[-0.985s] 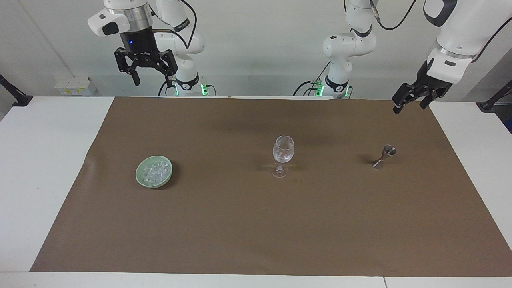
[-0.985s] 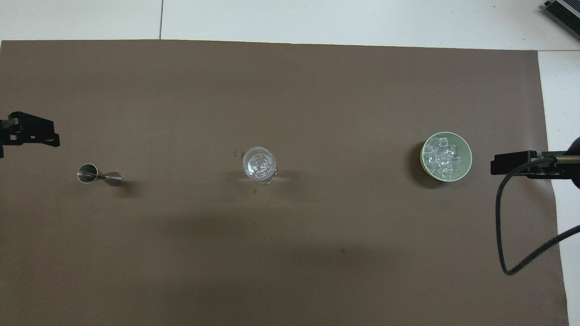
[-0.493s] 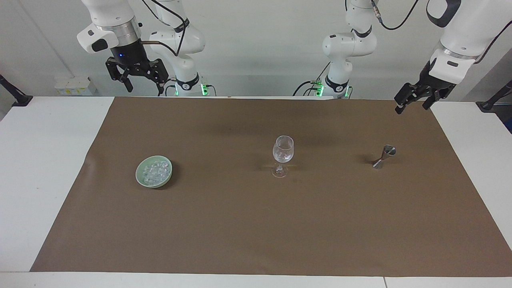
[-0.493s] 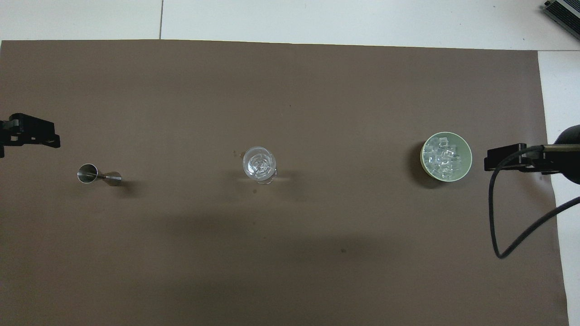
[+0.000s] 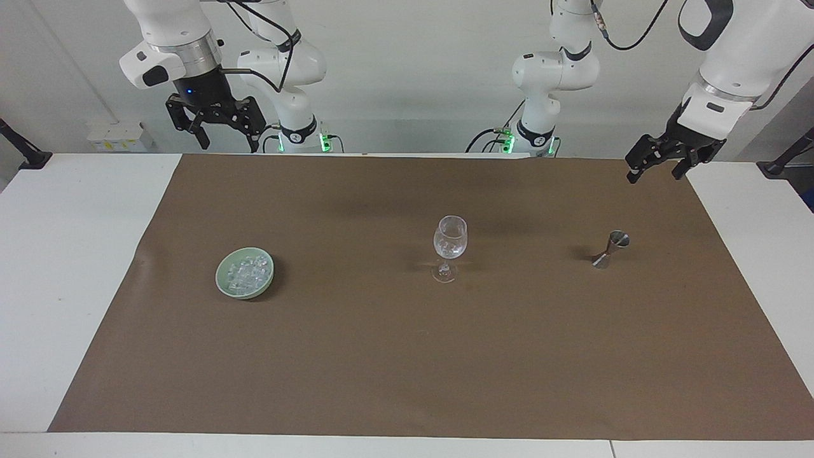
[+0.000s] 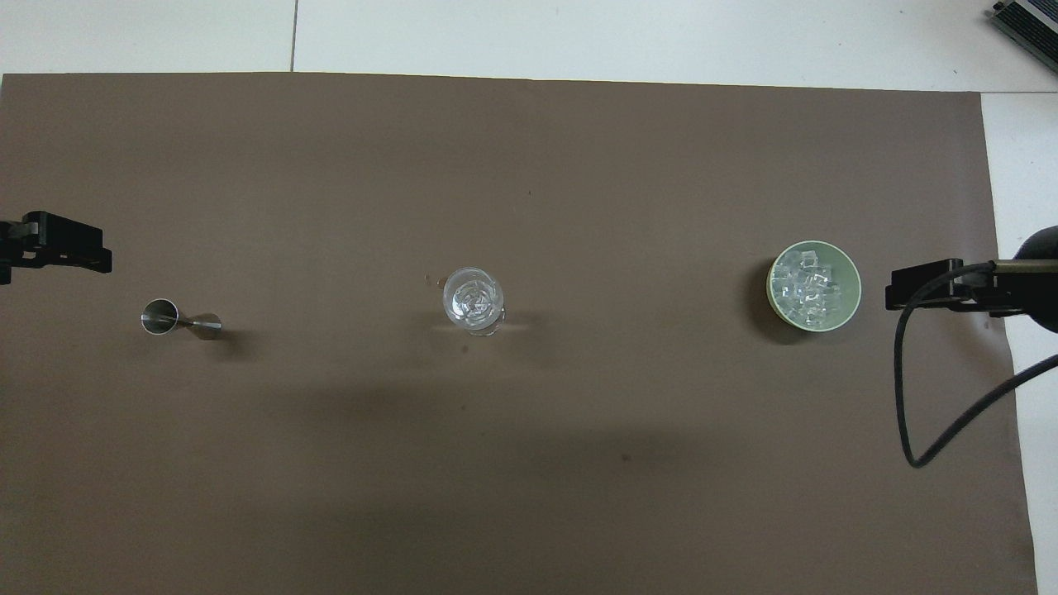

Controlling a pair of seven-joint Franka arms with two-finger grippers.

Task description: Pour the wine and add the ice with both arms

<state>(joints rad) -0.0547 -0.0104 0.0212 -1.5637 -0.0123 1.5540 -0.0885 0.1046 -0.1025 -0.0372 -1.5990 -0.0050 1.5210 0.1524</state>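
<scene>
Bench [image 5: 70, 254] under brown paper [image 5: 407, 356]. Right tool [image 5: 216, 121], fingers apart and empty, hangs high above the bench edge by the green bowl [image 5: 224, 286]; its ice [image 5: 248, 272] is a heap of clear, glinting chunks with no common direction. Left tool [image 5: 658, 162], likewise spread and empty, hovers near the upright jigger [image 5: 610, 249]. Wine glass [image 5: 449, 248] stands upright between them.
</scene>
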